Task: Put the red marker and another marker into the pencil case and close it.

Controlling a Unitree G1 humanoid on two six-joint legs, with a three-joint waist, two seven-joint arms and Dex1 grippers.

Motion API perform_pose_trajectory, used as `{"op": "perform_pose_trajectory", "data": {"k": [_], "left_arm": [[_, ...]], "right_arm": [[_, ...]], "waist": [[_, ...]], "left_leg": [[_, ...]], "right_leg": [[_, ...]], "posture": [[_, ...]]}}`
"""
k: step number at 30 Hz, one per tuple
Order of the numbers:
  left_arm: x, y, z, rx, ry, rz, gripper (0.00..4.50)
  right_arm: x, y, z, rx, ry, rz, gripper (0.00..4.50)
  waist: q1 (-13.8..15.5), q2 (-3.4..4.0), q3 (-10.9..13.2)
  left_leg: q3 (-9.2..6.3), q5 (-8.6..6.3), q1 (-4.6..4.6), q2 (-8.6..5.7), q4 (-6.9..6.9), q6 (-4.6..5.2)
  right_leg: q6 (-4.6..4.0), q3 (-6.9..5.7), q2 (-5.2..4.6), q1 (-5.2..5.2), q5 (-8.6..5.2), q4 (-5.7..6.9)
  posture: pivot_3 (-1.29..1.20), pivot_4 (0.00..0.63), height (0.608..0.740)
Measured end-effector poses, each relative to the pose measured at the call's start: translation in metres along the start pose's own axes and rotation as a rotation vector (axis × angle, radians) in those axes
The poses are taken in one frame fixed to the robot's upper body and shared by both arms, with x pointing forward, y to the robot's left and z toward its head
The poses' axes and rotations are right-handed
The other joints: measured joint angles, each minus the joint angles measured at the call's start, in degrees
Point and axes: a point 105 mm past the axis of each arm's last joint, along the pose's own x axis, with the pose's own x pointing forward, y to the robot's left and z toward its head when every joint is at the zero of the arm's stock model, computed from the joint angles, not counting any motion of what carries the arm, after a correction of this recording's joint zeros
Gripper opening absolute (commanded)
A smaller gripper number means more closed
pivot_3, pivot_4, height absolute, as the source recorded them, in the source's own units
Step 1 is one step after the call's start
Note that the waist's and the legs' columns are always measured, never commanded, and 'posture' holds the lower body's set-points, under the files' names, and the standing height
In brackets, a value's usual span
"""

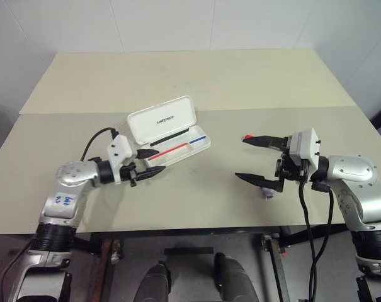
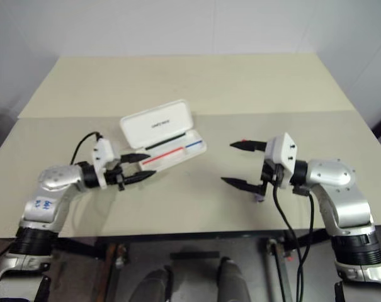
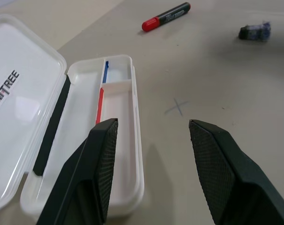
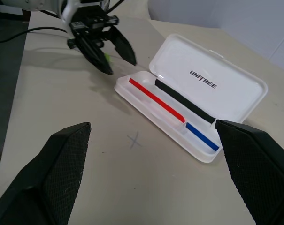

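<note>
Over the beige table, the right gripper hung with its two black fingers spread wide, empty and touching nothing, pointing across toward the case. The left gripper stood narrower, its fingers parted by a moderate gap, with bare tabletop visible between them in its own wrist view. Its tips were just beside the near end of the pencil case. In the right wrist view, a sliver of lime-green, perhaps another marker, showed by the left fingers; whether they touched it could not be told. The case lay open between the arms, nearer the left one, with its white lid tilted back, lettering facing up, a black strip at the hinge and red and blue stripes in the shallow tray. No marker showed in the tray. The red marker lay flat on the table, well apart from the case, toward the right gripper. Open tabletop stretched between case and marker, holding only a faint pen cross. A small dark scrap sat near the marker.
</note>
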Motion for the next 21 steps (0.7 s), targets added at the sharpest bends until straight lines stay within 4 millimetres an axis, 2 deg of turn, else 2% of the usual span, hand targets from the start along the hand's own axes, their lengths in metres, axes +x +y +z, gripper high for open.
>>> {"op": "perform_pose_trajectory", "data": {"k": [7, 14, 21], "left_arm": [[0.008, 0.002, -0.012, -0.011, 0.059, 0.023, 2.52], [0.017, 0.002, -0.033, -0.053, 0.162, 0.016, 2.52], [0.024, 0.010, -0.036, -0.048, 0.221, 0.038, 2.52]], "right_arm": [[-0.004, 0.004, -0.004, 0.022, 0.023, 0.009, 4.50], [-0.008, 0.004, 0.002, 0.000, 0.024, -0.012, 4.50], [-0.007, 0.008, 0.006, -0.013, 0.020, -0.023, 4.50]], "waist": [[-0.15, 0.00, 0.00], [0.03, 0.00, 0.00], [-0.13, -0.01, 0.00]], "left_leg": [[0.00, 0.00, 0.01, 0.00, 0.00, 0.00], [0.01, 0.00, 0.01, -0.01, 0.03, 0.00], [0.01, 0.01, 0.06, 0.00, 0.05, -0.01]], "right_leg": [[0.01, 0.00, 0.00, 0.00, 0.01, 0.01], [0.01, 0.00, 0.00, 0.00, 0.01, 0.01], [0.01, 0.01, 0.00, 0.02, 0.01, 0.08]], "posture": [[0.00, 0.150, 0.740], [0.00, 0.150, 0.740], [0.00, 0.150, 0.740]]}}
